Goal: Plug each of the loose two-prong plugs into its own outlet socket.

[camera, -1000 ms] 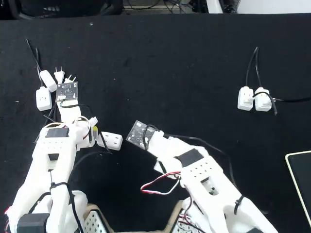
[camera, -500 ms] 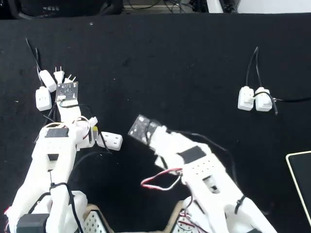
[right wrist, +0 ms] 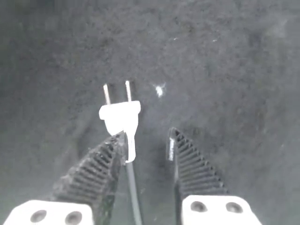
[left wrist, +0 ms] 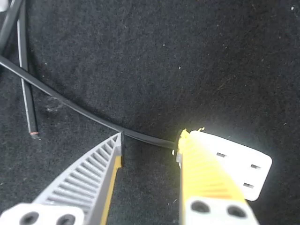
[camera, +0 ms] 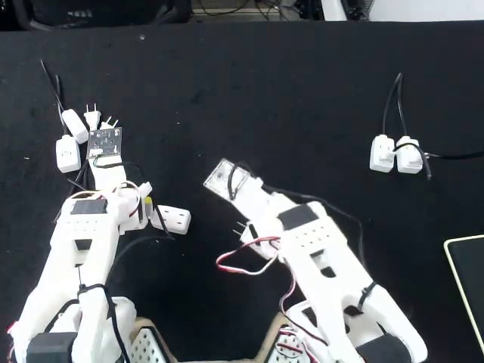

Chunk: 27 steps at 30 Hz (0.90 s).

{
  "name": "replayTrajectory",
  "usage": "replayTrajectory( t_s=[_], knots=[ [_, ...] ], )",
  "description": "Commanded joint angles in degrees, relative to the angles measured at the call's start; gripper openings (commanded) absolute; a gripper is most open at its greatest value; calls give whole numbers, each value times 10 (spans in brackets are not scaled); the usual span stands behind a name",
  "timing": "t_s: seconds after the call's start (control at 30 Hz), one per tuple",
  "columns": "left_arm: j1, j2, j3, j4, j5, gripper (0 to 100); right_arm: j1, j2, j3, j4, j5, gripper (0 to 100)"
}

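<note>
A white outlet socket [left wrist: 234,165] lies on the black cloth against the yellow-edged fingertip of my left gripper [left wrist: 151,138], which is open. Its black cable [left wrist: 79,112] runs across the gap between the fingers. In the high view this socket [camera: 172,219] sits at the left arm's front right. My right gripper [right wrist: 146,133] is open over a white two-prong plug [right wrist: 120,114], which rests beside one fingertip with its prongs pointing away. The plug's cable passes between the fingers. The same plug [camera: 240,228] peeks out beside the right arm in the high view.
At the far left lie another socket [camera: 68,155], a white plug body [camera: 74,125] and loose prongs [camera: 92,115] among black cables. On the right two sockets lie side by side [camera: 383,153]. A flat pale-rimmed slab [camera: 465,280] occupies the right edge.
The right arm has swung away from the table's front and slightly right, and the white plug now shows beside it. The left arm and its socket have not moved.
</note>
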Motion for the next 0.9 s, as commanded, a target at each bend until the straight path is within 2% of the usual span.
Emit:
replayTrajectory(
  t_s=[0.0,0.13,0.3,0.5,0.6,0.73,0.87],
  knots=[
    [-4,-11,-5,-6,-1,195,-25,-39,-33,69,-14,137],
    [-4,-11,-6,-6,-1,195,-62,-59,28,11,-14,137],
    [-4,-11,-5,-5,-1,195,-47,-33,55,-49,-14,137],
    [-4,-11,-5,-5,-1,195,-38,70,34,-102,-13,137],
    [-4,-11,-4,-4,-1,195,-6,98,0,-99,-14,127],
    [-4,-11,-4,-5,-1,195,59,89,-29,-99,-10,7],
    [-4,-11,-6,-5,-1,195,140,75,-65,-105,16,11]
  ],
)
